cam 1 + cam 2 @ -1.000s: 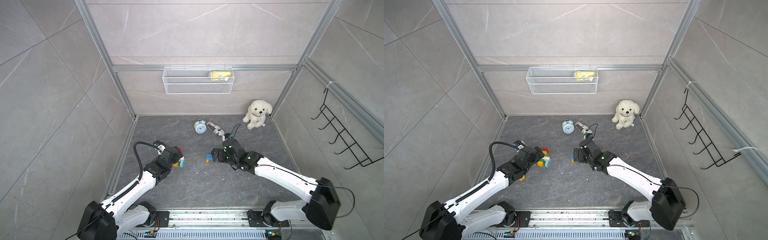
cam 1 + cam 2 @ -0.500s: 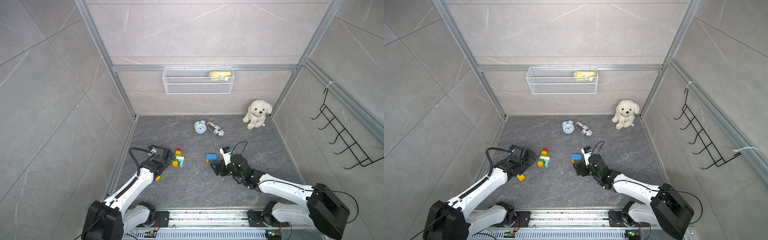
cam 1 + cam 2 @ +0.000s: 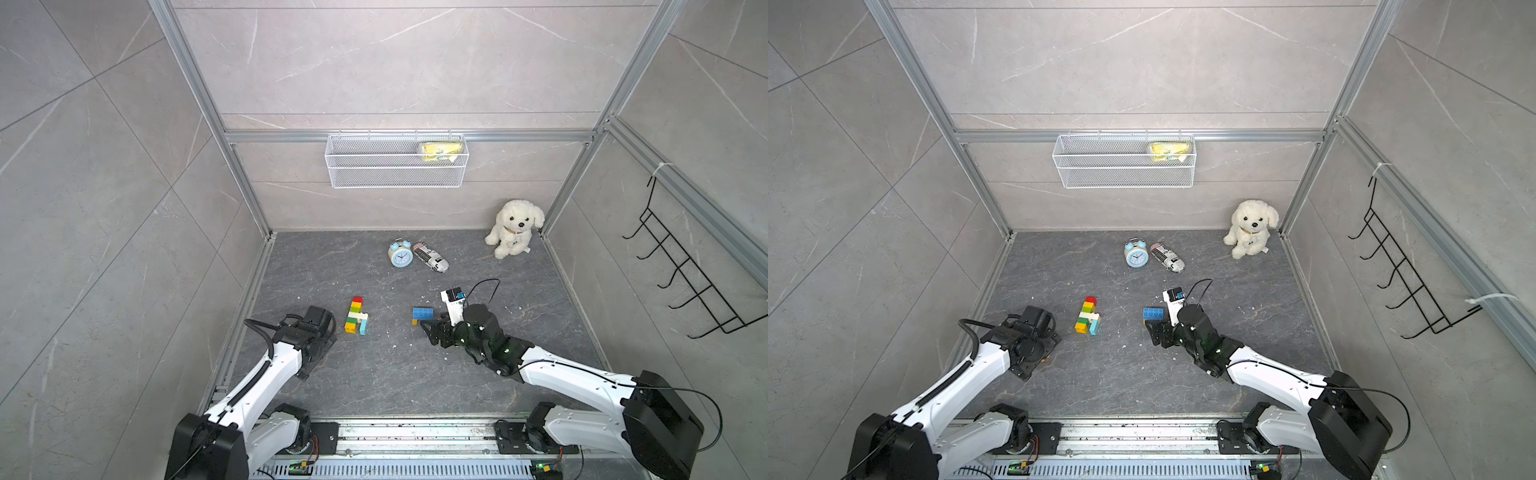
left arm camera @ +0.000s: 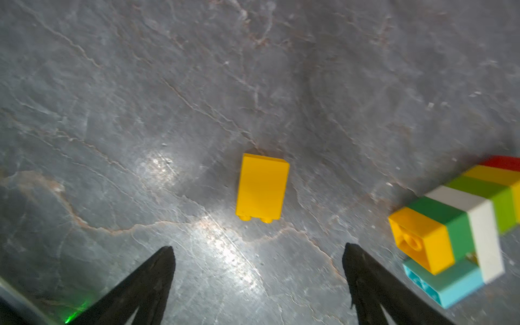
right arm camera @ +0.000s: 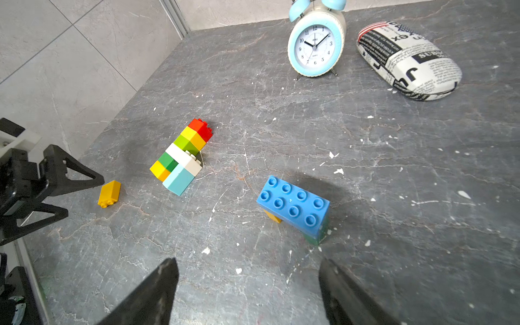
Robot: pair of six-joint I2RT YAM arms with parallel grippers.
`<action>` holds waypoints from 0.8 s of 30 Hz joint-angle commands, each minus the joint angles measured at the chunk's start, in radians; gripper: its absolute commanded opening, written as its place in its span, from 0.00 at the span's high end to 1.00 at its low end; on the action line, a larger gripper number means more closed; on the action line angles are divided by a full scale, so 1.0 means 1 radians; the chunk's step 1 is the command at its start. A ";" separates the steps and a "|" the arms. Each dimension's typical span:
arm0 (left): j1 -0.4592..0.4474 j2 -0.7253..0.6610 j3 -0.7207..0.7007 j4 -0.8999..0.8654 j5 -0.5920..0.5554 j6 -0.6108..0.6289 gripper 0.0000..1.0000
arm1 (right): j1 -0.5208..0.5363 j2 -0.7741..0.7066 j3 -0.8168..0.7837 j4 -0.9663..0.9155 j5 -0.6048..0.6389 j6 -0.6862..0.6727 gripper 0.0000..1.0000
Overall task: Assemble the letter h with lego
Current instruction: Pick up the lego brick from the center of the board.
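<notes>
Lego in three groups on the bench (image 3: 374,374).

1. Joined row (image 3: 356,316) lying on its side: red, yellow, light green, white, green, yellow in line. A light blue brick sits alongside at the white brick, as the right wrist view shows (image 5: 180,154).
2. Loose yellow brick (image 4: 262,187), also on its side, studs pointing toward the left fingers (image 4: 152,281). It lies just ahead of their tips and clear of both. The row is near it, not touching.
3. Blue eight-stud brick (image 5: 294,204), studs up, raised on a yellow piece under one end and a green piece under the other. It stands just ahead of the right fingers (image 5: 152,295), apart from them and well apart from the row.

Left fingers: spread wide, nothing between them.
Right fingers: spread, nothing between them, well above the bench.

Other items: alarm clock (image 3: 400,253) and newsprint-patterned glasses case (image 3: 431,257) side by side toward the back; plush dog (image 3: 514,227) in the far corner.
</notes>
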 commanded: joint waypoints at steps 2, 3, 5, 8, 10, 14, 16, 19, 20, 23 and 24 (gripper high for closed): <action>0.056 0.127 0.031 0.009 0.070 0.073 0.08 | 0.005 -0.010 0.036 -0.044 0.033 0.002 0.19; 0.062 0.153 0.030 0.029 0.081 0.085 0.09 | 0.004 -0.012 0.035 -0.044 0.034 0.000 0.19; 0.073 0.191 0.029 0.068 0.101 0.099 0.13 | 0.004 -0.016 0.035 -0.046 0.036 -0.002 0.19; 0.085 0.234 0.039 0.097 0.114 0.118 0.18 | 0.004 -0.018 0.035 -0.047 0.037 -0.004 0.19; 0.088 0.259 0.051 0.099 0.126 0.132 0.28 | 0.004 -0.014 0.038 -0.050 0.040 -0.006 0.19; 0.087 0.275 0.053 0.095 0.130 0.134 0.46 | 0.004 -0.010 0.042 -0.055 0.046 -0.007 0.19; 0.087 0.268 0.045 0.093 0.124 0.134 0.53 | 0.004 -0.010 0.043 -0.055 0.046 -0.007 0.19; 0.087 0.260 0.039 0.089 0.116 0.137 0.56 | 0.004 -0.009 0.042 -0.055 0.046 -0.007 0.19; 0.087 0.258 0.039 0.087 0.117 0.140 0.59 | 0.004 -0.007 0.043 -0.055 0.045 -0.007 0.19; 0.085 0.251 0.039 0.089 0.157 0.165 0.73 | 0.004 -0.004 0.043 -0.055 0.047 -0.007 0.19; 0.083 0.243 0.040 0.087 0.174 0.181 0.78 | 0.004 -0.003 0.046 -0.057 0.047 -0.008 0.19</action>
